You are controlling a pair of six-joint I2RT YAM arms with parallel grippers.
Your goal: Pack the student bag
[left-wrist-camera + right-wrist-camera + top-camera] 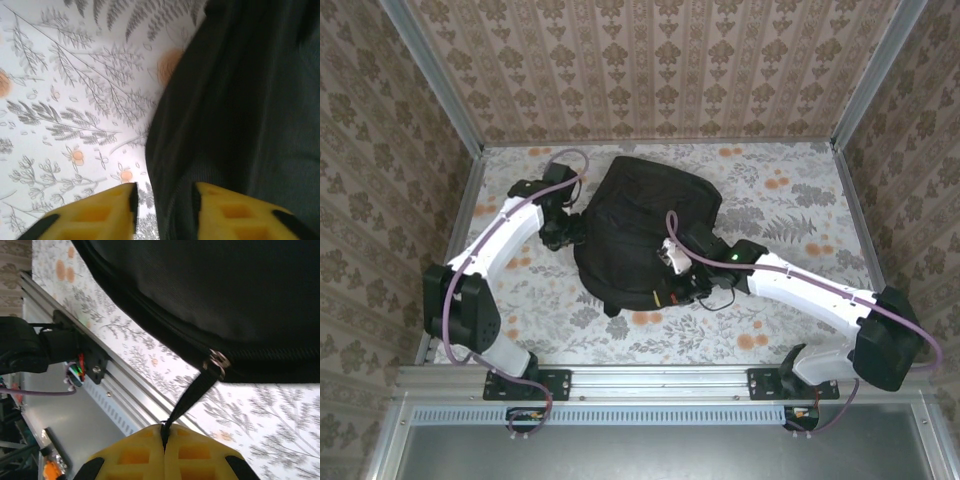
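On the table (790, 190), the student bag (645, 230) lies lengthwise near-to-far; right jaws pinch its zipper pull (192, 392), left jaws spread

The left arm (505, 235) reached to the left side of the student bag (640, 220). The left gripper (164, 192) stood with jaws parted at its fabric edge. The right arm (810, 285) extended to the bag's near edge, and the right gripper (164, 427) was clamped on the zipper pull strap (192, 392).

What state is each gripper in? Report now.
Left gripper: open, fingers astride the student bag edge.
Right gripper: shut on the zipper pull.
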